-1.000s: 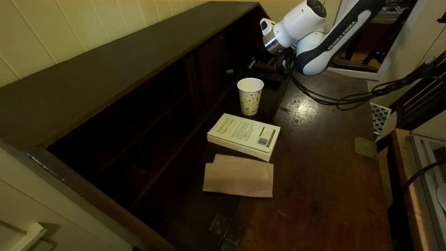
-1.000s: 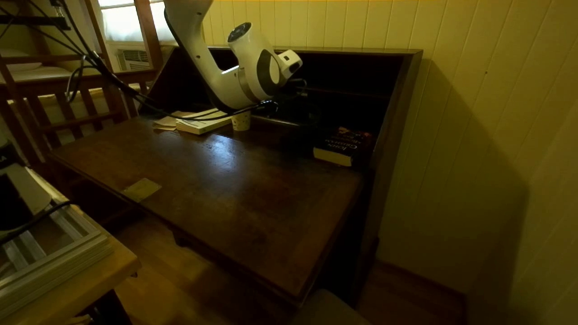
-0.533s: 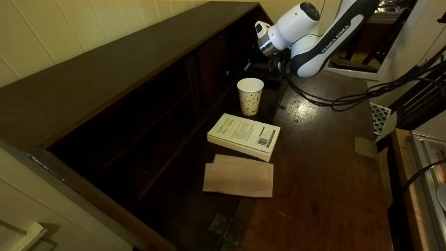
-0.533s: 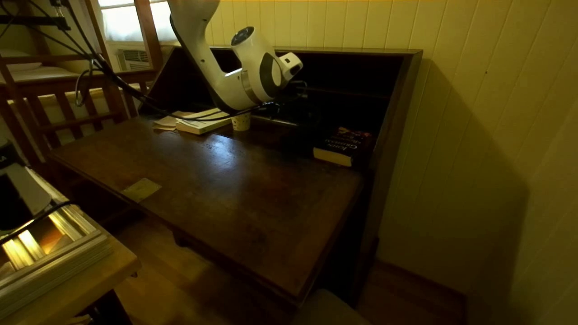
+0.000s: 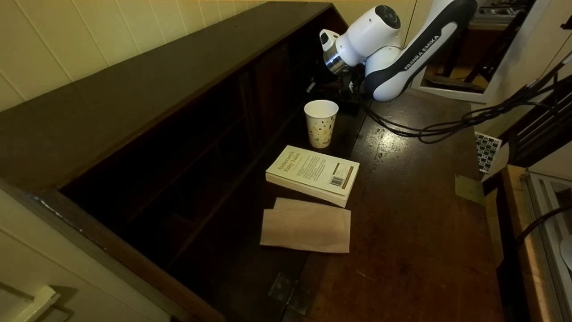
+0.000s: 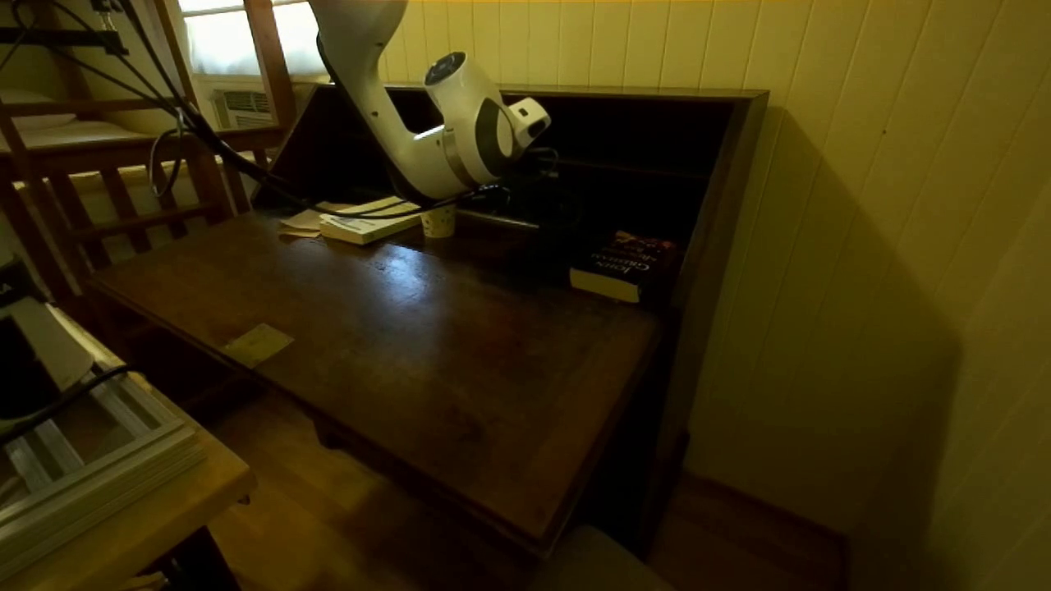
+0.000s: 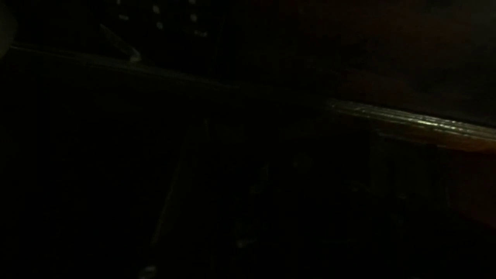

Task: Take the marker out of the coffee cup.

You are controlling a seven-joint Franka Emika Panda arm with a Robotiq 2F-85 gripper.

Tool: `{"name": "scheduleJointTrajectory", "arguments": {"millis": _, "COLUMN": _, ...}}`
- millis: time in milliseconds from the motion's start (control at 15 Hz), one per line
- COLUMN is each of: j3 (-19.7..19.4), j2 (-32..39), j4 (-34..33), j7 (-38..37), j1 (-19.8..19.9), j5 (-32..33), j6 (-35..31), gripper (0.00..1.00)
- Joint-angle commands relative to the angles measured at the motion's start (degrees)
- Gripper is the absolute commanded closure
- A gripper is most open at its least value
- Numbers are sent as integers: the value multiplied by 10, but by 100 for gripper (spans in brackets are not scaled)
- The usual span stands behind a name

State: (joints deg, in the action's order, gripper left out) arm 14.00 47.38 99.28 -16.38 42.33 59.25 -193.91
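In an exterior view the paper coffee cup (image 5: pixel 321 129) stands upright on the dark wooden desk (image 5: pixel 411 232), just beside the Andersen's Fairy Tales paperback (image 5: pixel 313 173), which has brown paper (image 5: pixel 307 229) near it. The gripper (image 5: pixel 330 89) hangs in deep shadow beyond the cup, too dark to say whether its jaws stand wide, narrow or around something, and the marker can't be made out

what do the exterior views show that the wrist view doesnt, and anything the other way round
Recognisable only in the exterior views: the coffee cup, white book, brown paper and robot arm. Apparently only in the wrist view: small pale specks, too dim to identify. Shared: a straight glinting edge, perhaps the ledge near the cup in an exterior view.
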Motion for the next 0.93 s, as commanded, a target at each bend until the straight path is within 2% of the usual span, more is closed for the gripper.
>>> {"name": "scheduleJointTrajectory", "arguments": {"millis": 0, "j3": 0, "j2": 20, "j4": -32, "j7": -2, "j1": -12, "j5": -12, "j6": 14, "gripper": 94}}
{"name": "scheduleJointTrajectory", "arguments": {"millis": 867, "j3": -16, "j2": 31, "j4": -58, "j7": -6, "j1": -33, "j5": -18, "j6": 17, "gripper": 94}}
